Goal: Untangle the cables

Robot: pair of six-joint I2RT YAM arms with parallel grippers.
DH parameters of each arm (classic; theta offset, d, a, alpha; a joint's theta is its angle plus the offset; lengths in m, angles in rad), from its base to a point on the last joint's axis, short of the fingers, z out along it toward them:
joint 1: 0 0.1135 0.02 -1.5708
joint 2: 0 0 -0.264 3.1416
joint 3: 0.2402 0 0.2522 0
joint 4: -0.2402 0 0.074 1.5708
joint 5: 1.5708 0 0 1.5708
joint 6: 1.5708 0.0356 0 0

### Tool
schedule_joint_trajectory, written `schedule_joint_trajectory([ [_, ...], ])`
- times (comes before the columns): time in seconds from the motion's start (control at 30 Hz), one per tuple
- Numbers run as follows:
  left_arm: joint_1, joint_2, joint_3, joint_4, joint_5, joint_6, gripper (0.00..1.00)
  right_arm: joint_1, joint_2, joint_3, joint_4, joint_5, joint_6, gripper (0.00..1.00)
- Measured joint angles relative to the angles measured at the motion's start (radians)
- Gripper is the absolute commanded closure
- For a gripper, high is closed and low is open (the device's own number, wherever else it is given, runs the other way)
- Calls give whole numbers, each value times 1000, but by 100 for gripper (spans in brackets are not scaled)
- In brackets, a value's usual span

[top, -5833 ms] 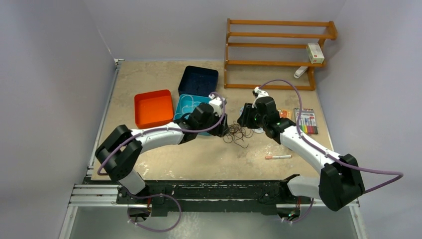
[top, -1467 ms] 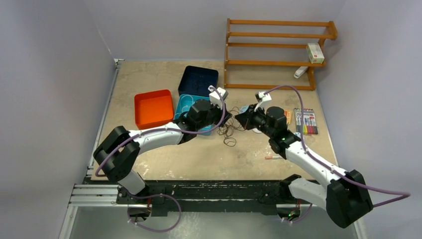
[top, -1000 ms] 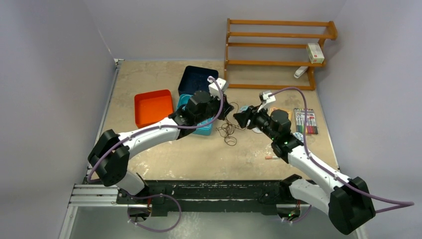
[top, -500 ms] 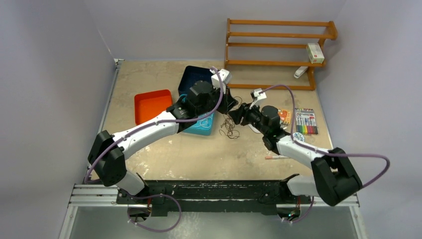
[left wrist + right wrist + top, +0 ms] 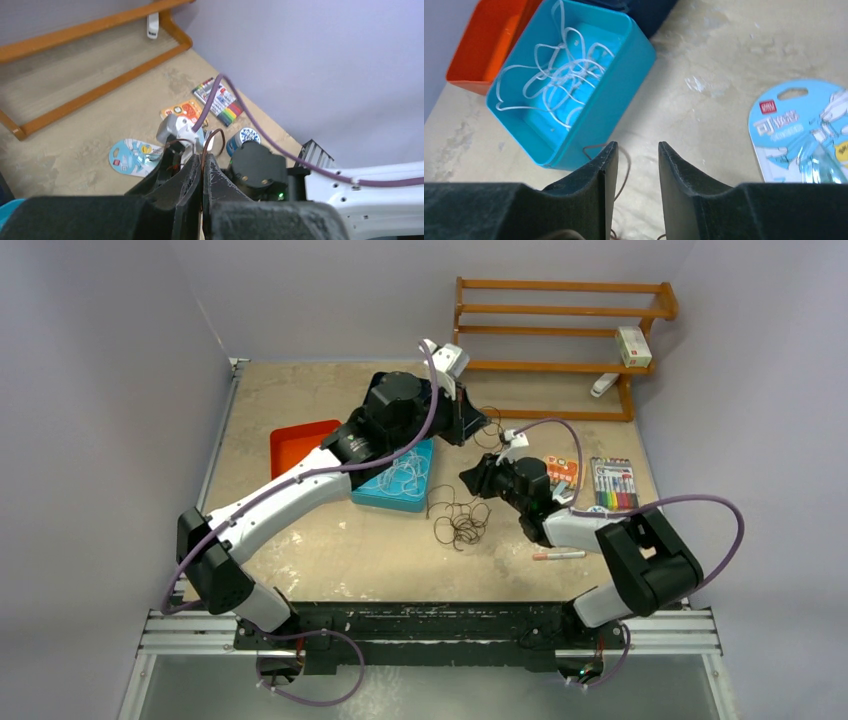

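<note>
White cables [image 5: 558, 80] are lying coiled inside the teal bin [image 5: 388, 502], which is sitting just right of the orange tray [image 5: 295, 450] on the table [image 5: 330, 550]. Above the bin's far end the left gripper [image 5: 202, 162] is hanging well off the table. Its fingers are pressing together on a brown cable [image 5: 212, 137] whose loop is arching up past the tips. In the overhead view that loop is showing beside the gripper, in front of the wooden rack [image 5: 560, 340]. Nearer the arm bases, the dark tangle [image 5: 460, 522] is resting on the table, just right of the bin and apart from it. Whether the pinched cable is running down into that heap, I cannot tell. The right gripper [image 5: 634, 162] is pointing toward the bin, low on the far side of the tangle. Its fingers are standing apart, with a thin brown wire [image 5: 628, 165] crossing the gap close to one finger, unclamped. Farther right a blue blister pack [image 5: 804, 130], a marker set [image 5: 613, 483] and a pink pen [image 5: 558, 555] are lying on the table.
</note>
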Motion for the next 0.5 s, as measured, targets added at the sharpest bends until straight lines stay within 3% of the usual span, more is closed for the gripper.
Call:
schedule_joint_trajectory([
  [0.5,0,77,420,-202,-103,105,100,0,97,-54,18,96,97,63],
])
